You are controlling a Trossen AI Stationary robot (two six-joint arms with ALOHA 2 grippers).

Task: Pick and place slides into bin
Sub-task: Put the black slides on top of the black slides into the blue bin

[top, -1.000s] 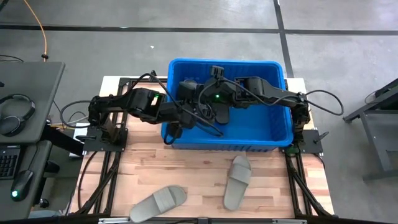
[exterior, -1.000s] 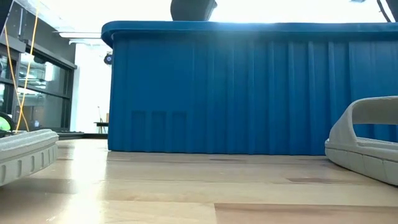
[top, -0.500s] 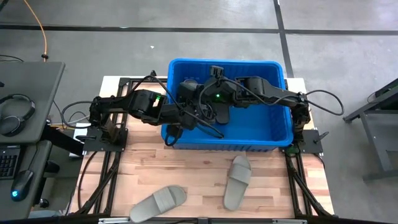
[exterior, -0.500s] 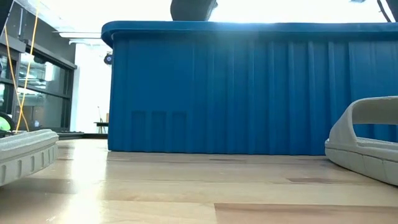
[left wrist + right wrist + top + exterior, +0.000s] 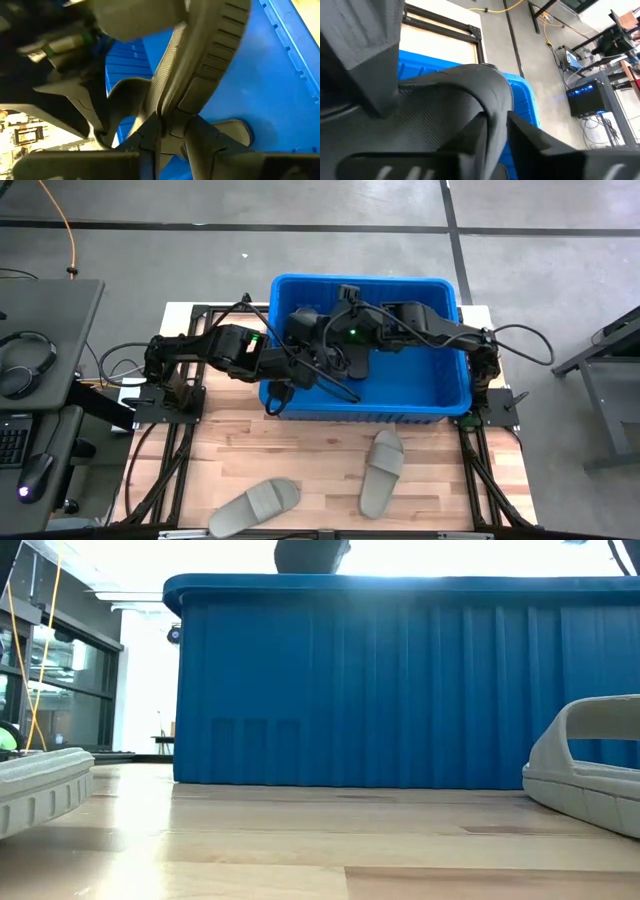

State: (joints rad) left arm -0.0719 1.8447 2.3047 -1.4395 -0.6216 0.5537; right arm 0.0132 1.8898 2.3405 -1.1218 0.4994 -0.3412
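The blue bin [image 5: 455, 395] stands at the table's far middle; its wall fills the low view [image 5: 400, 690]. Both arms reach into it from above. My left gripper [image 5: 172, 142] is shut on a dark slide [image 5: 200, 60] with a ribbed sole. My right gripper [image 5: 495, 145] is shut on a black slide [image 5: 445, 105] with a textured face. Whether both hold one slide, I cannot tell. In the high view the grippers [image 5: 305, 365] [image 5: 338, 350] meet in a dark mass over the bin's left half. Two light grey slides [image 5: 255, 505] [image 5: 382, 472] lie flat on the near table. My left gripper pinches the dark slide's rim [image 5: 170, 117] between its two fingers. The slide stands on edge out from the fingers, lifted above the bin's floor. My right gripper pinches the black slide's curved edge [image 5: 495, 107] between its two fingers. The slide is held over the bin.
Another slide's end [image 5: 232, 131] lies on the bin's floor below the left gripper. The grey slides show in the low view at left [image 5: 40, 790] and right [image 5: 590, 770]. A desk with headphones [image 5: 25, 360] stands left of the table.
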